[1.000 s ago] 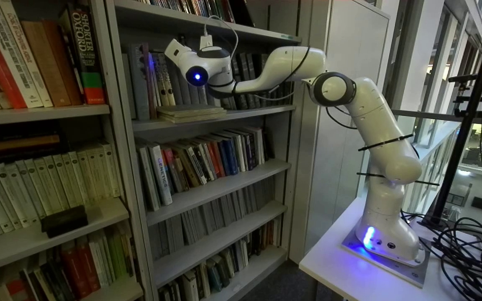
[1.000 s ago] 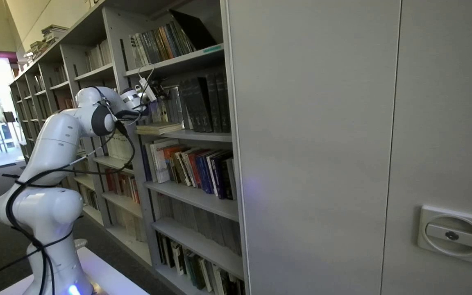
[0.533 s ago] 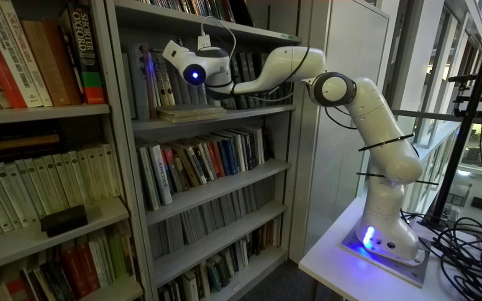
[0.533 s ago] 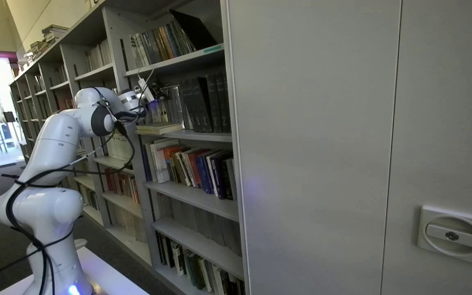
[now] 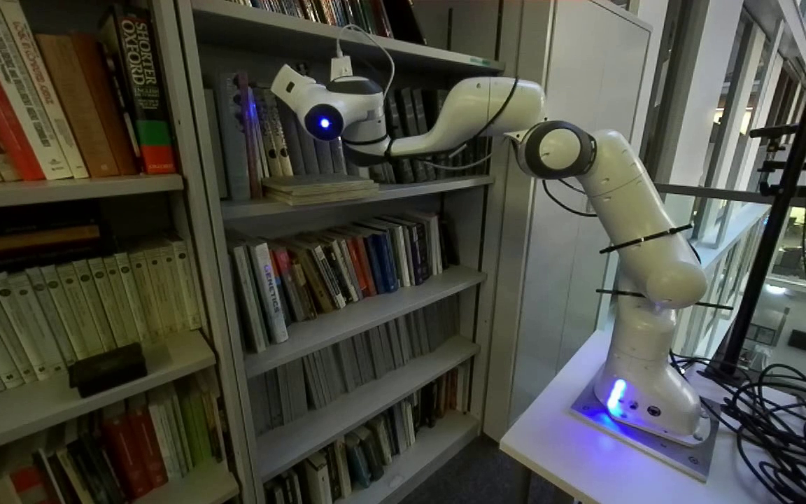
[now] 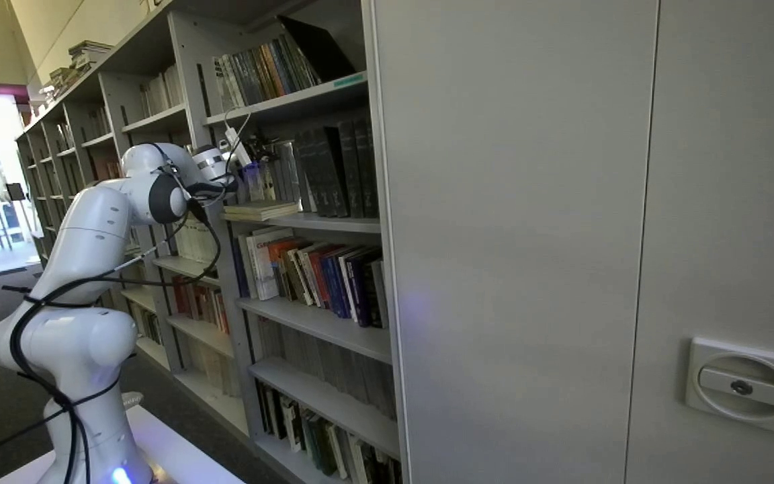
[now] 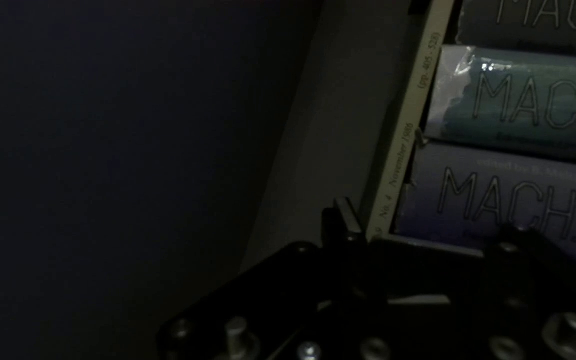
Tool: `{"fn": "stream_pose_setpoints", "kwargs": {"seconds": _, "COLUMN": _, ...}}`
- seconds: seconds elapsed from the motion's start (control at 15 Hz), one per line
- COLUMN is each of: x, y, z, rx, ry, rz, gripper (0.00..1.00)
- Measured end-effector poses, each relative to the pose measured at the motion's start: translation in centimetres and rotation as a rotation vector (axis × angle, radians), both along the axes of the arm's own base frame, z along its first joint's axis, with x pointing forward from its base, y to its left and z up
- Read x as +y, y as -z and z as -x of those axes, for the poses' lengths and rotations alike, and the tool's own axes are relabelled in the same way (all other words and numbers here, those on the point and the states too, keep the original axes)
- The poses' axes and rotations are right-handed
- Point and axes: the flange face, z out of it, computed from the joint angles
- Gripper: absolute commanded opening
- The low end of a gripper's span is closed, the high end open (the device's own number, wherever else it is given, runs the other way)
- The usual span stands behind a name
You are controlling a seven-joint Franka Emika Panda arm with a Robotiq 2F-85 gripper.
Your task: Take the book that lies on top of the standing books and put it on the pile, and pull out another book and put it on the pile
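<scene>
Compared with a second ago, the robot's wrist [image 5: 324, 122] is sitting a little farther left in both exterior views, while the pile [image 5: 319, 190] is staying put at the front of its shelf [image 5: 438, 187]. The change is remaining small, so the arm [image 5: 483, 105] is probably refining its aim rather than carrying anything. The gripper [image 7: 430, 225] is keeping its fingers [image 7: 344, 235] shut, and whether anything thin is being clamped is staying unclear in the dim wrist view. The thin book [image 7: 402, 150], its pale spine reading November 1986, is lying along the top ends of the standing books [image 7: 528, 100], whose spines are showing the letters MACH. Its lower visible end is running down just beside the finger on the left of that view; whether they are touching is staying unclear. The opposite finger is showing in front of the lowest visible standing spine. For the task, this is suggesting that the first step, taking the thin book, is still pending, with the second pull presumably waiting behind it. Finer lining-up is probably being called for next, since the gripper, already shut, could be catching a standing book too.
</scene>
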Motion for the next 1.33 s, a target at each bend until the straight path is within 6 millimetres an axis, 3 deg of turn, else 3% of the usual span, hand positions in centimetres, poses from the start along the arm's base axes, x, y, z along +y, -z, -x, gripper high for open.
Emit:
{"fn": "stream_pose_setpoints", "kwargs": {"seconds": 0.4, "x": 0.2, "y": -0.4, "z": 0.4, "rx": -0.025, "ry": 0.006, "rz": -0.007, "gripper": 0.0}}
{"fn": "stream_pose_setpoints", "kwargs": {"seconds": 0.8, "x": 1.1, "y": -3.5, "z": 2.2, "rx": -0.214, "ry": -0.043, "rz": 0.061, "gripper": 0.0}}
{"fn": "stream_pose_setpoints", "kwargs": {"seconds": 1.33, "x": 1.9, "y": -2.3, "z": 2.5, "rx": -0.18, "ry": -0.05, "rz": 0.079, "gripper": 0.0}}
